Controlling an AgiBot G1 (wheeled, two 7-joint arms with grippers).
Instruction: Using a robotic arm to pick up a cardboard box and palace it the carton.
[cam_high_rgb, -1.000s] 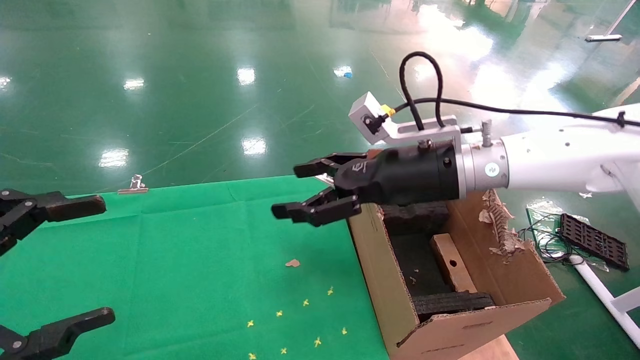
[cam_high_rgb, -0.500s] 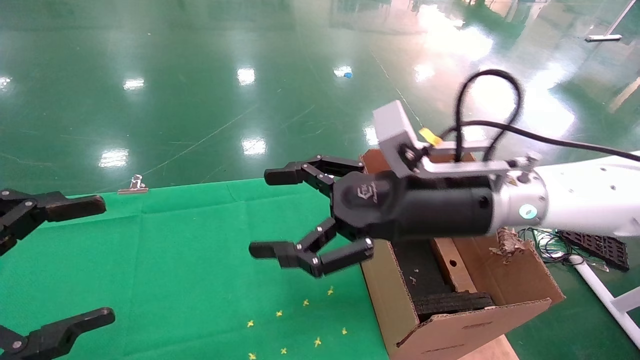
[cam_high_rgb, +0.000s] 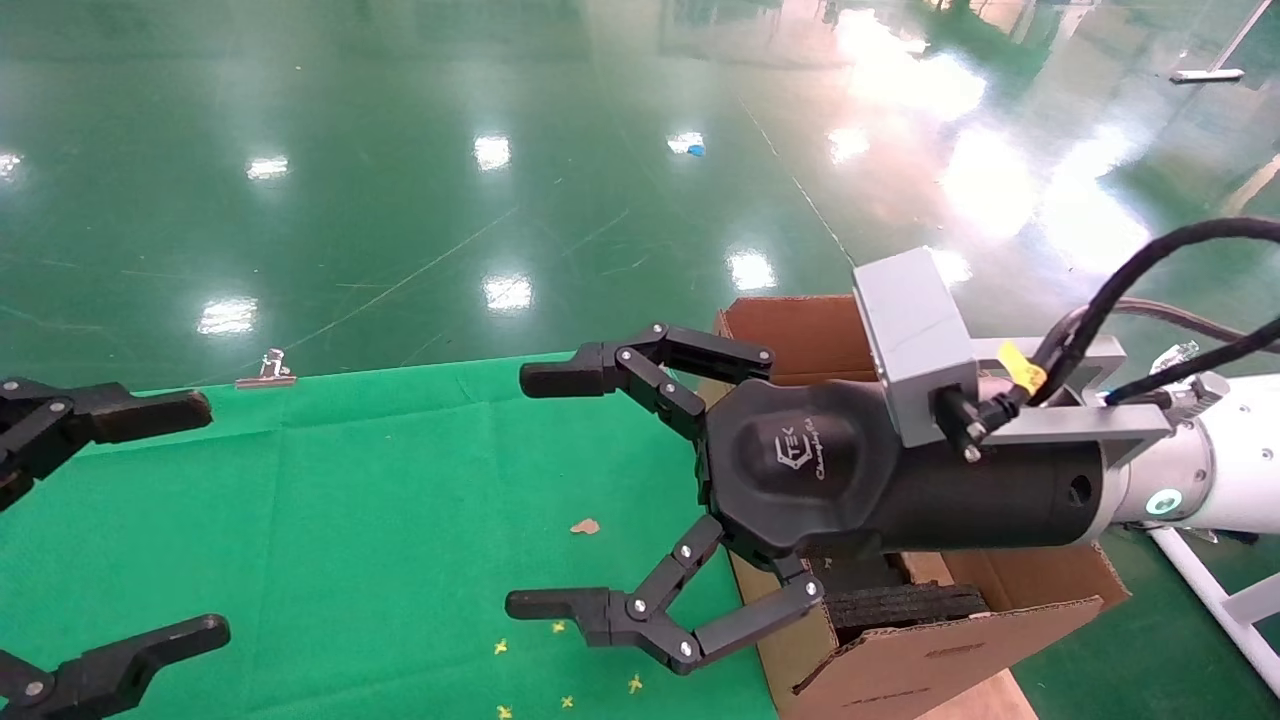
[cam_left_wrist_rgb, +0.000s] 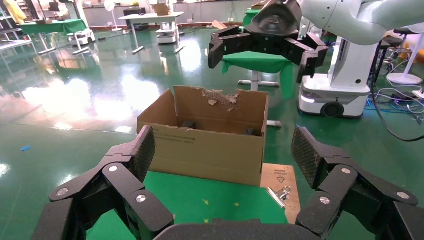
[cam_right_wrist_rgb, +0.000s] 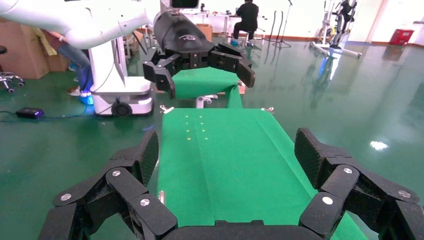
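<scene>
Greens, browns and blacks across the scene

A bright green cloth-covered worktop (cam_high_rgb: 380, 480), dotted with small yellow cross marks (cam_high_rgb: 560, 627) at 6 o'clock, sits on a glossy dark green floor (cam_high_rgb: 400, 150). At 4 o'clock the large brown corrugated carton (cam_high_rgb: 930, 650) shows black foam blocks (cam_high_rgb: 905, 603) inside. The black linked-finger right gripper (cam_high_rgb: 545, 490) meets a white glossy arm (cam_high_rgb: 1235, 470) bearing a grey camera block (cam_high_rgb: 910, 340).

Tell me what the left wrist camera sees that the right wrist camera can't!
Only the left wrist view shows the carton, with its torn flap, and the right gripper from the front, open. Only the right wrist view shows a seated person far back and the left gripper from the front, open. Both show the green cloth and the shiny green floor.
</scene>
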